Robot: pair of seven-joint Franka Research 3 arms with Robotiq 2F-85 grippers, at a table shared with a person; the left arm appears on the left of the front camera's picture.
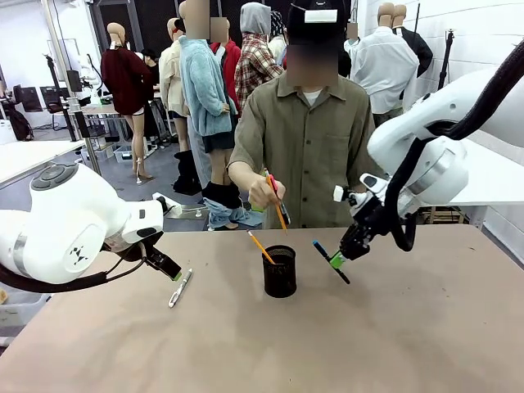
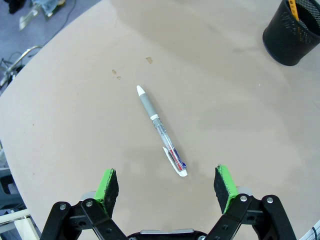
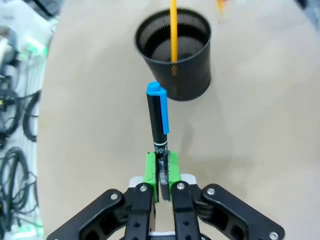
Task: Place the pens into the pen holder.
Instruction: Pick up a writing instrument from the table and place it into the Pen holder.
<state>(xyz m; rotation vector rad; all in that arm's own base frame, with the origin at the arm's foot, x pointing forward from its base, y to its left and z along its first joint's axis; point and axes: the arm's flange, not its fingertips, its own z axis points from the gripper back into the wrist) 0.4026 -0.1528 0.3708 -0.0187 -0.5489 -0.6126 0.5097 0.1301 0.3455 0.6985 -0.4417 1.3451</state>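
Note:
The black mesh pen holder (image 1: 280, 272) stands mid-table with an orange pen (image 1: 261, 247) leaning in it; the holder (image 3: 174, 52) and that orange pen (image 3: 173, 30) also show ahead of the right wrist camera. My right gripper (image 1: 337, 259) is shut on a dark pen with a blue end (image 3: 158, 116), held just right of the holder, above the table. A white-grey pen (image 1: 180, 287) lies on the table at the left, and my left gripper (image 2: 167, 187) hangs open just above and behind this pen (image 2: 160, 130). The person's hand (image 1: 264, 193) holds another orange pen (image 1: 277, 202) above the holder.
The person stands at the far edge of the brown table (image 1: 368, 344). The holder (image 2: 291, 32) sits at the upper right of the left wrist view. A small scrap (image 2: 149, 60) lies on the tabletop beyond the white-grey pen.

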